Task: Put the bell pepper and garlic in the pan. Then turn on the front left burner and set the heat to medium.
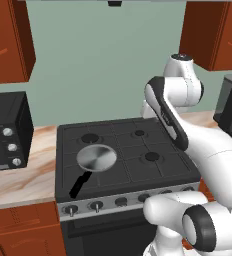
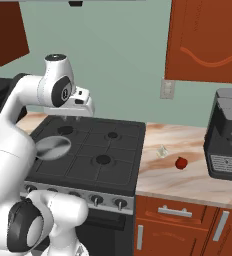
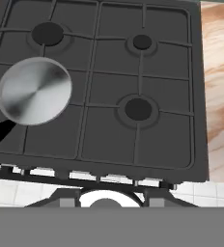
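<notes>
My claw (image 2: 77,118) open, empty, parked high over stove (image 2: 113,150). Pan (image 1: 96,158) on front left burner, empty. Bell pepper (image 2: 181,163), garlic (image 2: 162,151) on table (image 2: 188,182) right of stove, awaiting pickup.

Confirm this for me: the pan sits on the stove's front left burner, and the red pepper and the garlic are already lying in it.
Not quite. The pan sits on the front left of the stove, but it holds nothing. The right base view shows the pepper and garlic on the counter right of the stove.

Glossy white arm (image 1: 208,145), dark joints
</notes>
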{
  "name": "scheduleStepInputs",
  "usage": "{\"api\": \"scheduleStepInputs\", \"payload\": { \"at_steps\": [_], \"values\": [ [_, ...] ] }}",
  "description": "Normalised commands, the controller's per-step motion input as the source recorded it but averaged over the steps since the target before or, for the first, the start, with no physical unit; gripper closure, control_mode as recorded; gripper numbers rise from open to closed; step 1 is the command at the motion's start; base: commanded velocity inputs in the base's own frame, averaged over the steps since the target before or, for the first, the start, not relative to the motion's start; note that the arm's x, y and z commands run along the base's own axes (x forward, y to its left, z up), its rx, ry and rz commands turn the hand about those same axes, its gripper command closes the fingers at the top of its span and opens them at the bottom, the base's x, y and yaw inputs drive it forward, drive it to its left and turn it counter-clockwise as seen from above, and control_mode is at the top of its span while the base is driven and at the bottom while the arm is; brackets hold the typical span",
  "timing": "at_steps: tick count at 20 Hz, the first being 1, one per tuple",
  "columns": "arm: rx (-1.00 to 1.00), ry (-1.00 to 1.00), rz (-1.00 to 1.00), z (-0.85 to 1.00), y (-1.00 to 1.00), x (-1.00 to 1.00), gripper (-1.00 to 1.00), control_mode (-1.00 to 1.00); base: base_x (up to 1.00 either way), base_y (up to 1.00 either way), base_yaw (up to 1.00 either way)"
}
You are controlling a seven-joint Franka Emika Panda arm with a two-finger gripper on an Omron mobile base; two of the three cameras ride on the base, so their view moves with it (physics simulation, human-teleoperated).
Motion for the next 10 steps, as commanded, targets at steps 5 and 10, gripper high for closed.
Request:
{"api": "scheduleStepInputs", "payload": {
  "at_steps": [5, 10],
  "values": [
    [0.0, 0.02, -0.08, -0.04, -0.42, 0.0, -1.0, -1.0, 0.0, 0.0, 0.0],
    [0.0, 0.03, -0.09, 0.0, -0.94, 0.01, -1.0, -1.0, 0.0, 0.0, 0.0]
  ]
}}
